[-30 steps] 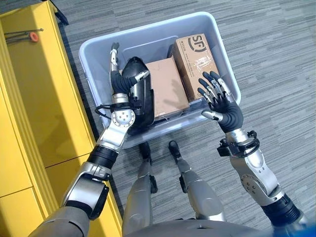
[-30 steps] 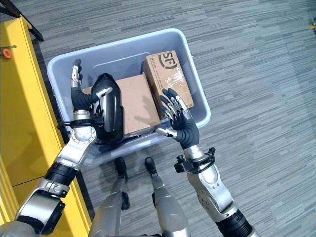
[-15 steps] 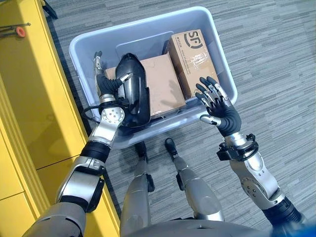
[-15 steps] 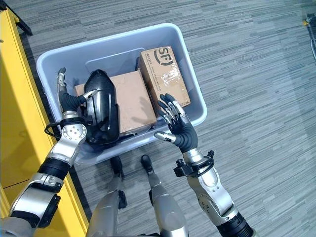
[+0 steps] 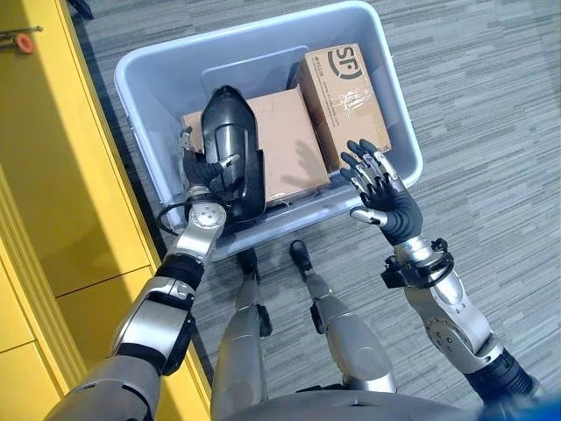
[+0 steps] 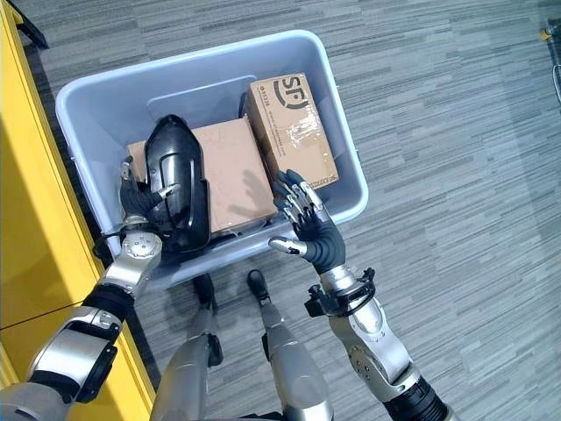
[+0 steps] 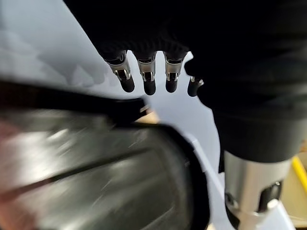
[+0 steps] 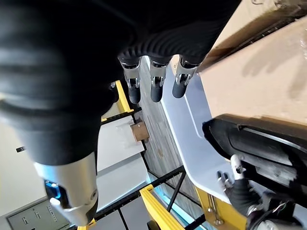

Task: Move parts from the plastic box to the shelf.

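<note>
The black moulded part (image 5: 226, 149) stands on edge inside the plastic box (image 5: 386, 79), leaning against the flat brown carton (image 5: 289, 149) on the side away from the left robot hand (image 5: 203, 171); that robot hand is pressed to the part's near flank, fingers open against its shell with the thumb on its edge, though whether they truly clasp it I cannot tell, since the left wrist view shows short, fairly straight fingertips (image 7: 146, 86) beside the glossy shell; the part looks tipped upright so that one robot hand can get round its narrow side. The right robot hand (image 5: 379, 189) hovers over the box's near rim, fingers spread and holding nothing, probably ready to steady the part from its far side; just beyond its fingertips stands a taller printed carton (image 5: 344, 92), touching the flat one. The box sits on grey striped carpet (image 5: 491, 105); beside the left robot hand, outside the box wall, runs the yellow shelf (image 5: 53, 175), where the part is meant to go.
</note>
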